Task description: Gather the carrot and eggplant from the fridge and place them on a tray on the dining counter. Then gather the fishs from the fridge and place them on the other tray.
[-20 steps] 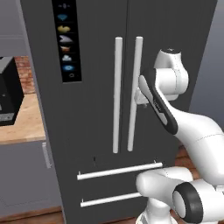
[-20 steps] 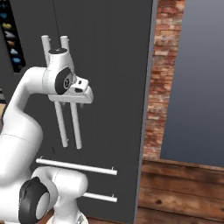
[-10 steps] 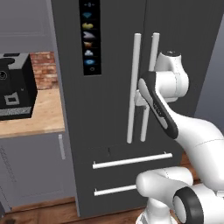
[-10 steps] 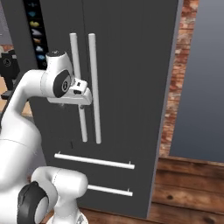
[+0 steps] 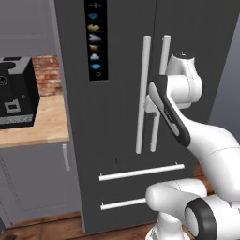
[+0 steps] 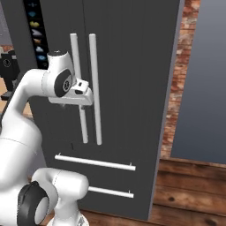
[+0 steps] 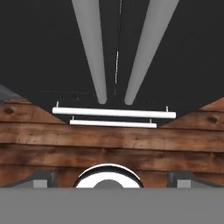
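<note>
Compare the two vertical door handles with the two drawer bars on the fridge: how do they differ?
The door handles stand upright, side by side at the seam between the doors; the drawer bars lie level, one above the other, below them. The open gripper is up at the door handles, not at the drawer bars. Both pairs are pale, round bars mounted on the dark grey fridge, whose doors are shut.

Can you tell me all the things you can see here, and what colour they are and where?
fridge: one, dark grey, middle, doors shut
bar handles: two, pale, upright, side by side on the fridge doors
drawer bars: two, pale, low on the fridge
icon panel: one, black, upper left door
coffee machine: one, black, on the wooden counter left of the fridge
brick wall: one, red-brown, right of the fridge
gripper: one, white, open, at the handles
</note>
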